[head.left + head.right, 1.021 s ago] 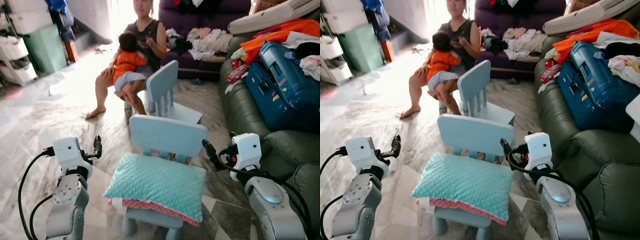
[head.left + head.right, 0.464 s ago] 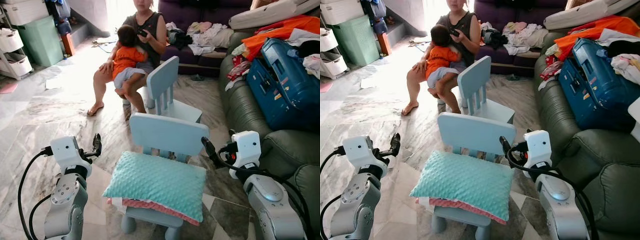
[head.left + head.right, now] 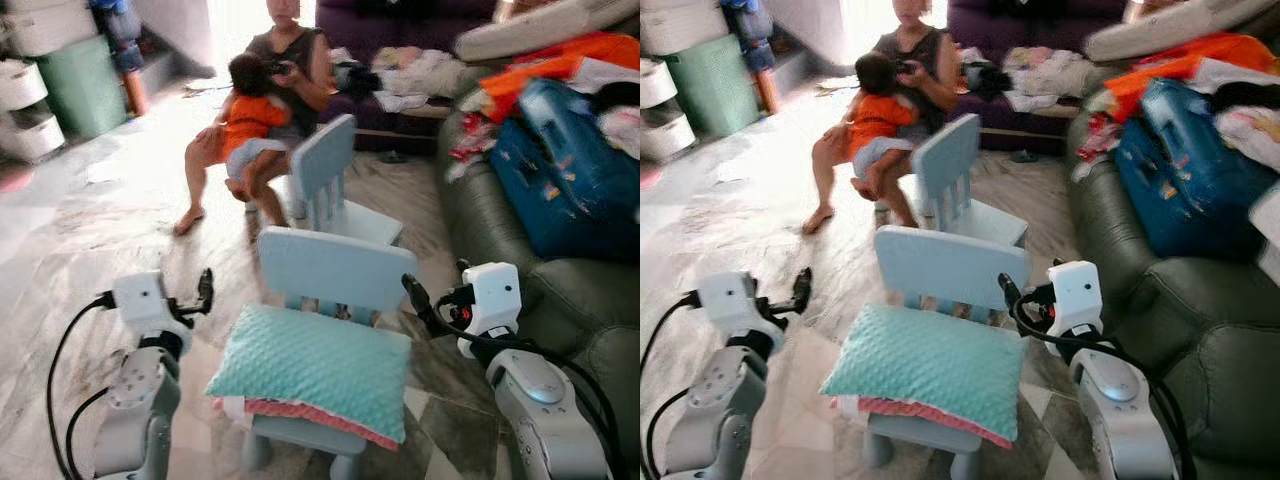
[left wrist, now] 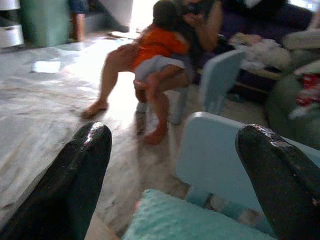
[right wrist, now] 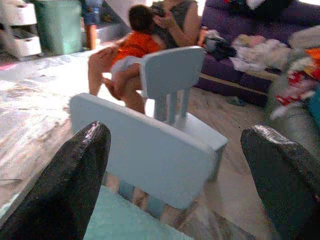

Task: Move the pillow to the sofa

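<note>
Pillow, teal and dimpled with a pink layer showing under its near edge, lies flat on the seat of a small pale-blue child's chair, overhanging the seat on the left and right sides. The left end effector hangs beside the pillow's left end and the right end effector beside its right end, both apart from the fabric, each with its two black fingers spread wide and nothing between them.

The step in hand looks like a two-sided pickup. Done well, both end effectors would come in low at the pillow's short ends together, close on the soft edge rather than the chair seat, and lift evenly so the pink layer underneath comes along or stays put cleanly. The backrest stands right behind the pillow, so the lift should go up and toward the robot before swinging right to the dark green sofa, which already carries a blue suitcase and loose clothes.

The head views give the whole layout, including the sofa. The wrist views show the finger spread plainly, and a second chair with a seated person holding a child beyond.
</note>
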Controlling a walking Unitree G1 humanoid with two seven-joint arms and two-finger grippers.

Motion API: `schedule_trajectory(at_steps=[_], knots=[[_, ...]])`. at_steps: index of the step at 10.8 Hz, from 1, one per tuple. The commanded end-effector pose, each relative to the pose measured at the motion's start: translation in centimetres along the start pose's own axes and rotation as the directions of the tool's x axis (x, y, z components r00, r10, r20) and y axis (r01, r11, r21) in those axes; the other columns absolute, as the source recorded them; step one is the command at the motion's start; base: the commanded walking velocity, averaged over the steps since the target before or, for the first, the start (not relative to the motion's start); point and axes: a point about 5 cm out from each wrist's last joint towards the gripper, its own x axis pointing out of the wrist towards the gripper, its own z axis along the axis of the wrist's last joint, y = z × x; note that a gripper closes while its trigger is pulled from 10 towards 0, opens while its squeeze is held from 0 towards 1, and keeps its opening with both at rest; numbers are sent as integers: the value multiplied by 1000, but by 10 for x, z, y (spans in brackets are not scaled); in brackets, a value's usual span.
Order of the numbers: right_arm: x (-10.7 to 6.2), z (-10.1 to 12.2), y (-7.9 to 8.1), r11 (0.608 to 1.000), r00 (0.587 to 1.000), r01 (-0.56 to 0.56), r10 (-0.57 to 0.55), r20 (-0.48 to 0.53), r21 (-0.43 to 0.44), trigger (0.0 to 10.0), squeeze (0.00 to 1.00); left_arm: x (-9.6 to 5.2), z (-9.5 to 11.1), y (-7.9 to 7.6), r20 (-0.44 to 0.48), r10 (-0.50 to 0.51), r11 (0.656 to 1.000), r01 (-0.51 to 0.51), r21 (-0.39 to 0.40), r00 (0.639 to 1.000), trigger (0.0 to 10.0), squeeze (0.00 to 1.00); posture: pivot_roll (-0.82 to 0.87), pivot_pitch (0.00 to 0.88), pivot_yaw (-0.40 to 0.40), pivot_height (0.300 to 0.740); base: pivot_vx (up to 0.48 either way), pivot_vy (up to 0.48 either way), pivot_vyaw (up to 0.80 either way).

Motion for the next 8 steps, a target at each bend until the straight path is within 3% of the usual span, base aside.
schedule_trajectory(at_steps=[1, 5, 8], knots=[[-2, 1, -2, 1000, 1000, 10, -10, -5, 5, 10000, 0, 1, 4, -5, 14, -28, 1000, 28, -1, 1000, 10000, 0, -124, 0, -34, 740, 0, 0, -800], [0, 2, -2, 1000, 1000, 9, -9, 2, 1, 10000, 0, 2, 7, -3, 18, -25, 1000, 25, -2, 1000, 10000, 0, -119, 0, -36, 740, 0, 0, -800], [-1, 4, -2, 1000, 1000, 10, -10, 14, -4, 10000, 0, 2, 7, -2, 21, -27, 1000, 27, -2, 999, 10000, 0, -125, 0, -35, 740, 0, 0, 0]])
